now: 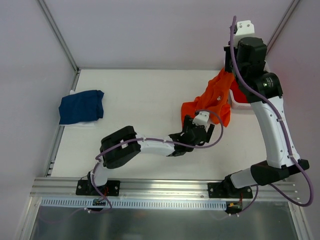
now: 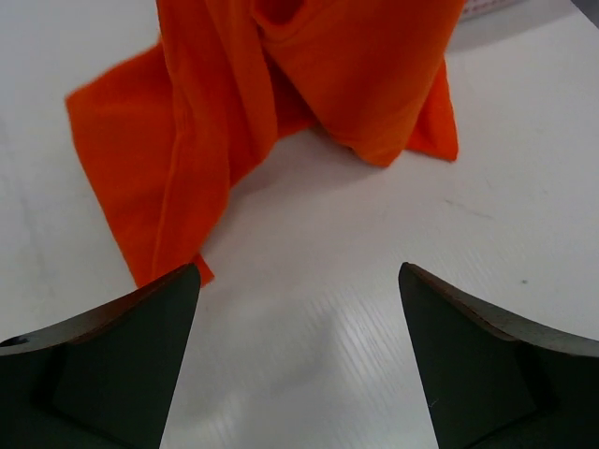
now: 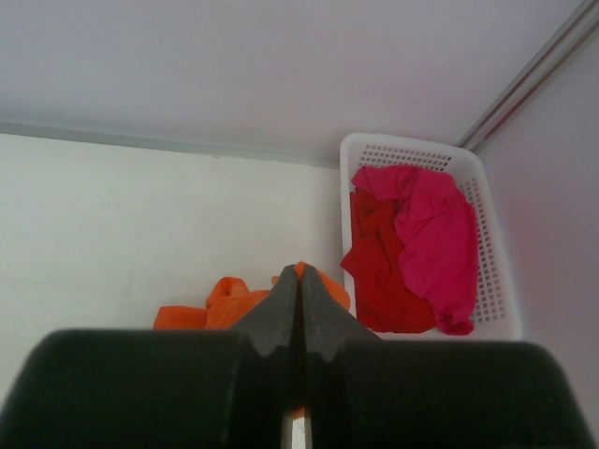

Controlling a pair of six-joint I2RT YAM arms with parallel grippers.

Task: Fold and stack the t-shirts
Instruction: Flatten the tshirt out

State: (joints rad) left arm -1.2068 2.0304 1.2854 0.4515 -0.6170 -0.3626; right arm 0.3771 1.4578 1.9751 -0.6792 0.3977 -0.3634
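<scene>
We take the white lattice basket (image 3: 498,245) as our marker; it sits in the table's (image 1: 140,90) far right corner.

From overhead the right arm covers most of it. Only the right wrist view lets us see clearly inside, where a magenta-pink t-shirt (image 3: 435,224) lies crumpled over a red one (image 3: 379,276).

The orange t-shirt (image 1: 212,100) is just left of the basket. The overhead view shows its top drawn up into a peak while its lower part spreads on the table. The right gripper (image 3: 299,271) is clenched on that peak. In its own camera the two fingers meet with no gap, and orange cloth shows at their tips. From above we see those fingers only in part, since the wrist hides the rest.

The left gripper (image 2: 298,273) is left of the basket and nearer the arm bases. It is spread wide and low over bare table, grasping nothing. Its wrist view shows a corner of the shirt's hem just beside its left fingertip (image 2: 182,281). We cannot tell from that view whether the two touch.

Only the overhead view shows the navy t-shirt (image 1: 81,106). It is folded and lies well apart from the basket, at the table's opposite left edge.
</scene>
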